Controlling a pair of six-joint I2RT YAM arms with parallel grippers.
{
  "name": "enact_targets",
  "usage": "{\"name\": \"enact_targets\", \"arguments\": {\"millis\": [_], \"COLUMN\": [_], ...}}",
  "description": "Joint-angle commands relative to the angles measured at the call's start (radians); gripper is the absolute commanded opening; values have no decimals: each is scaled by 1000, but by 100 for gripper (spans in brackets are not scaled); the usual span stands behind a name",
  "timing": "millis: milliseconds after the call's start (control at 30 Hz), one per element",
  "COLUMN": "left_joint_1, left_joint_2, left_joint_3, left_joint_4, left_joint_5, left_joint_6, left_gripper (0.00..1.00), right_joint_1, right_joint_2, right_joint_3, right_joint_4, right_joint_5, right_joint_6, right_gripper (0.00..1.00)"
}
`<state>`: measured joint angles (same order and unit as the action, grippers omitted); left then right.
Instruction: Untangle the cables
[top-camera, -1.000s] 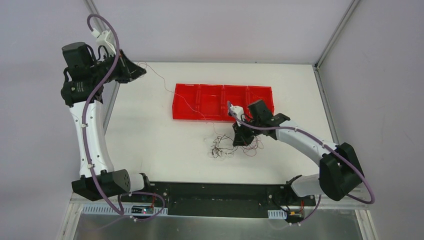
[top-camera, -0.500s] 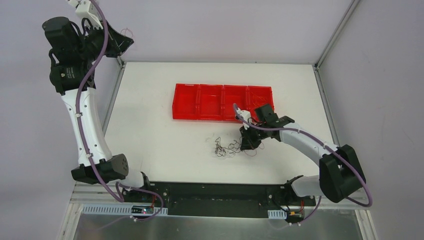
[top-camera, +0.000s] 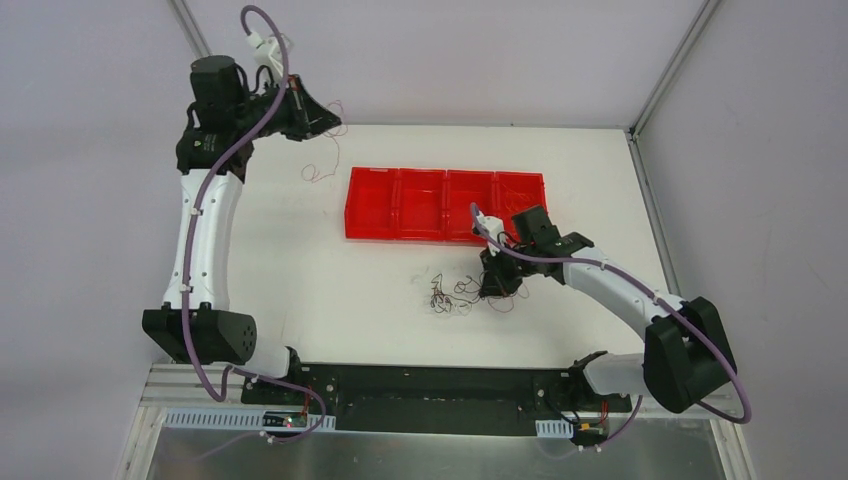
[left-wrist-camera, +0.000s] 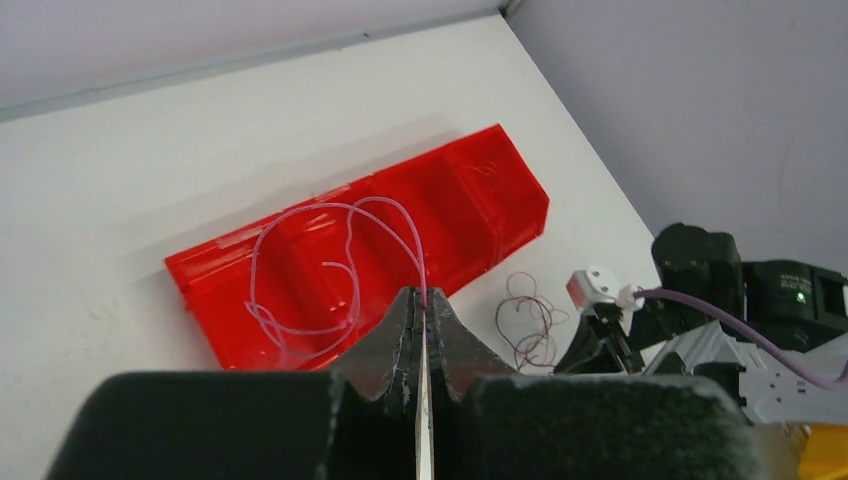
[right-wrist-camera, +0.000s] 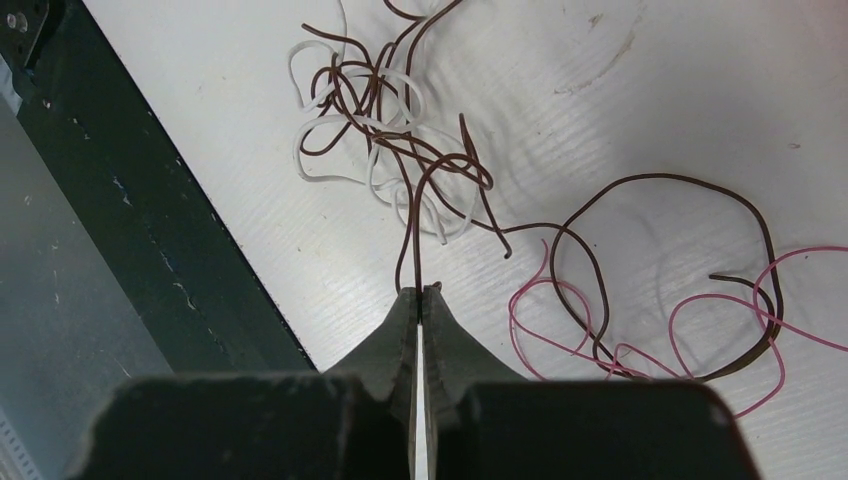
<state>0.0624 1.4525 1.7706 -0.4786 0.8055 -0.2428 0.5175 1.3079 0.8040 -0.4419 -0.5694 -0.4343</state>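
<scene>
Left arm swung cable inward, white table

- A white table carries everything; its surface shows faint scuffs in the right wrist view.
- A red tray with four compartments in a row lies flat just toward 12 o'clock from the table's middle.
- The cables lie in a loose tangle toward 5 o'clock, apart from the tray.
- In that tangle, white strands and brown strands cross each other, with pink loops at 3 o'clock.
- A black mounting rail runs along the 6 o'clock edge.
</scene>
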Motion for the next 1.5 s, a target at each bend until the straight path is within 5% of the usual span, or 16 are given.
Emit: {"name": "enact_targets", "arguments": {"millis": [0, 500, 767, 1033, 1267, 1400, 1467], "left_joint_1": [-58, -141, -141, -143, -154, -153, -150], "left_joint_2": [-30, 105, 87, 138, 158, 117, 94], "left_joint_3": [-16, -146, -357, -390, -380, -365, -361], "left_joint_4": [100, 244, 244, 232, 152, 114, 97], "left_joint_5": [-53, -97, -159, -173, -174, -171, -173], "left_joint_6": [40, -35, 131, 157, 206, 211, 208], "left_gripper": [0, 0, 0, 0, 44, 59, 64], "right_joint_1": [-4, -4, -4, -4, -3, 17, 21], "right_joint_2": [11, 63, 66, 83, 122, 152, 152], "right_joint_3": [57, 104, 112, 125, 253, 366, 392], "right_joint_4": [11, 25, 13, 10, 3, -15, -31], "right_joint_5": [-27, -38, -39, -44, -61, -89, -89], "right_joint_6": [13, 41, 34, 38, 78, 123, 129], "right_gripper": [0, 0, 0, 0, 0, 0, 9]}}
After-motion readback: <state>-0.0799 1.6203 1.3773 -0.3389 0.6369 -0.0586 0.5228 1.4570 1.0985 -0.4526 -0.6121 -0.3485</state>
